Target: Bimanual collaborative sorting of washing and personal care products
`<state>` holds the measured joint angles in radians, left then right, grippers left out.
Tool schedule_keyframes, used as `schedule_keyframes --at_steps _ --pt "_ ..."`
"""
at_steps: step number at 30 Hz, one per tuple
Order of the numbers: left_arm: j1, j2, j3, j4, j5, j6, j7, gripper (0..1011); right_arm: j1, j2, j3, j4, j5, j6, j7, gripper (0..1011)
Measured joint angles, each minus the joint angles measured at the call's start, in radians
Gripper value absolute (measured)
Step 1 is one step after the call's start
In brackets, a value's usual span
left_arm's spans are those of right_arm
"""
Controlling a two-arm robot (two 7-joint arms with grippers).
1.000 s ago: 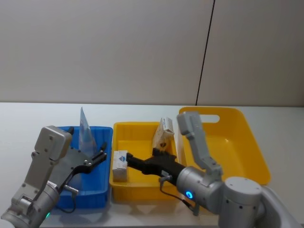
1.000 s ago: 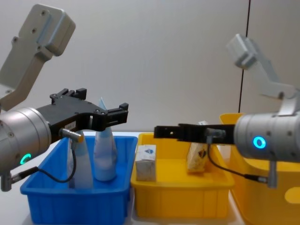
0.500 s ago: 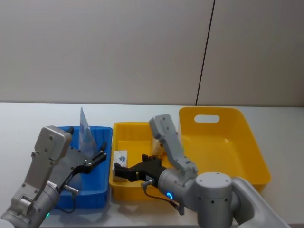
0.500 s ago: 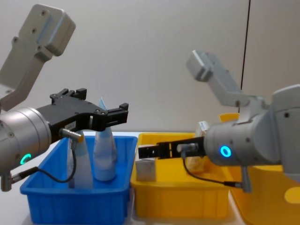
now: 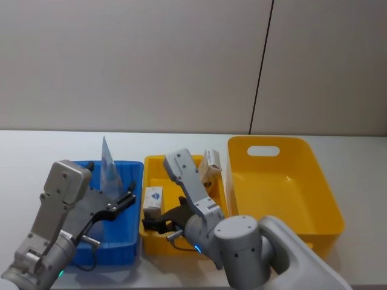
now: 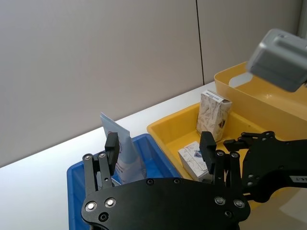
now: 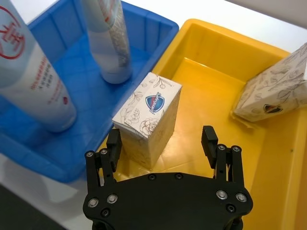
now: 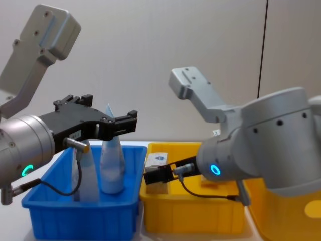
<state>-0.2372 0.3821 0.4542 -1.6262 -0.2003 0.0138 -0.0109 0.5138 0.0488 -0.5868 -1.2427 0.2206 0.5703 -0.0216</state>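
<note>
R gripper point(image 7: 161, 136), fingers spread, lines up on white carton point(image 7: 148, 120), centre-left of frame in small yellow bin point(image 7: 201, 24); an off-centre squeeze could tip it; L gripper point(image 6: 159, 142), fingers also spread, hangs over blue bin point(image 5: 130, 166).

The white worktop point(image 5: 48, 151) carries three bins along its front edge: blue bin point(image 5: 124, 164) leftmost, small yellow bin point(image 5: 156, 166) beside it, large yellow bin point(image 5: 290, 193) rightmost.

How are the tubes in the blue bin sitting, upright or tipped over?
Upright: both tubes stand on their wide ends on the blue bin floor, narrowing upward.
</note>
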Motion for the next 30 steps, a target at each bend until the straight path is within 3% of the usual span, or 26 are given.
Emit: schedule_keyframes --at_steps 5,14,30 --pt "0.000 0.000 0.000 0.000 0.000 0.000 0.000 1001 0.025 -0.021 -0.022 0.043 -0.036 0.003 -0.030 1002" --pt "0.000 0.000 0.000 0.000 0.000 0.000 0.000 1001 0.046 -0.049 -0.028 0.093 -0.055 -0.019 -0.045 1002" --pt "0.000 0.000 0.000 0.000 0.000 0.000 0.000 1001 0.041 -0.072 0.001 0.106 -0.054 -0.045 -0.053 1002"
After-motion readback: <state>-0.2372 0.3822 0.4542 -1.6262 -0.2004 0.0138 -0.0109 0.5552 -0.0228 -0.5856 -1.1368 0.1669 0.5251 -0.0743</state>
